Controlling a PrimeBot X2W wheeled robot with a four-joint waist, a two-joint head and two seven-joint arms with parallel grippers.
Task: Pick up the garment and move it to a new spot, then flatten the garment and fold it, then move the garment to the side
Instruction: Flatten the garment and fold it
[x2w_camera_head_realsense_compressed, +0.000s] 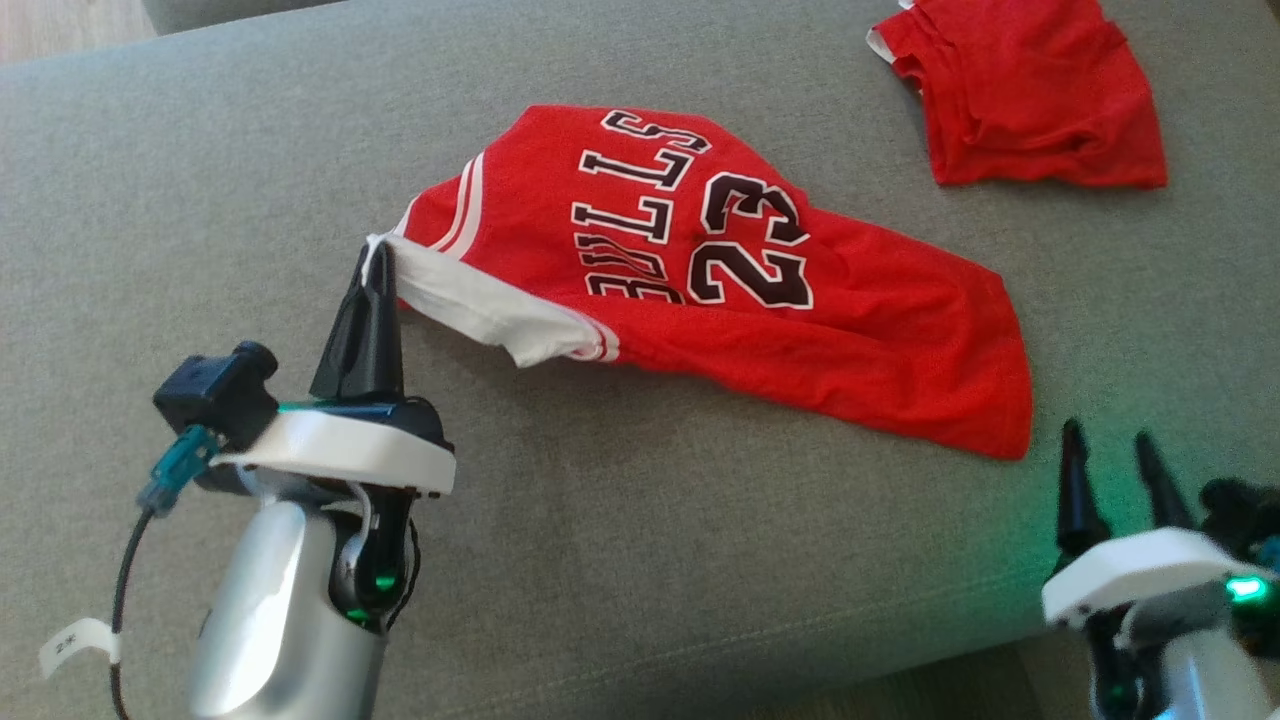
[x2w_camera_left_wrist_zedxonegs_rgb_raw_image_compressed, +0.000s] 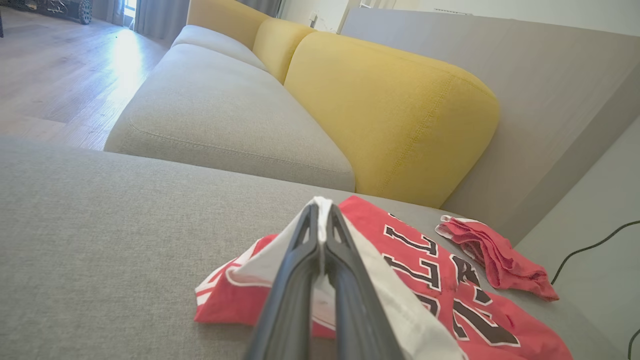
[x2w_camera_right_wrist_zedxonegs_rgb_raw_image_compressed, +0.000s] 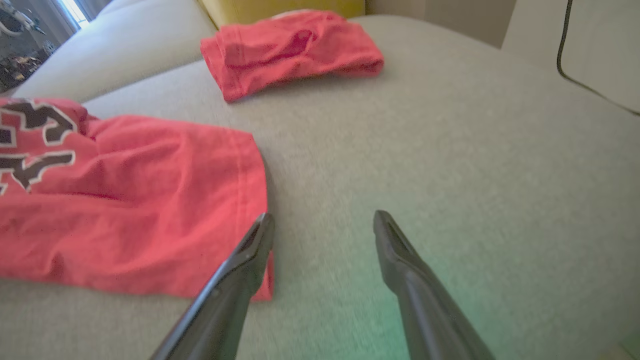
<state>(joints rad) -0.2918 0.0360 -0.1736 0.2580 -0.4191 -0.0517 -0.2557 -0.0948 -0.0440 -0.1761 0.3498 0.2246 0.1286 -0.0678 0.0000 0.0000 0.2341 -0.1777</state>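
Note:
The garment is a red jersey with black "BULLS 23" lettering and white trim, lying crumpled on the grey cushion. My left gripper is shut on its white-trimmed edge at the jersey's left end, lifting that edge a little. In the left wrist view the left gripper pinches white fabric of the garment. My right gripper stands open near the jersey's lower right corner, with nothing between its fingers. In the right wrist view the right gripper hovers just right of the garment's hem.
A second red garment lies folded at the far right of the cushion, seen also as a red bundle ahead of the right gripper. Yellow back cushions rise beyond. The cushion's front edge runs near my arms. A black cable trails at right.

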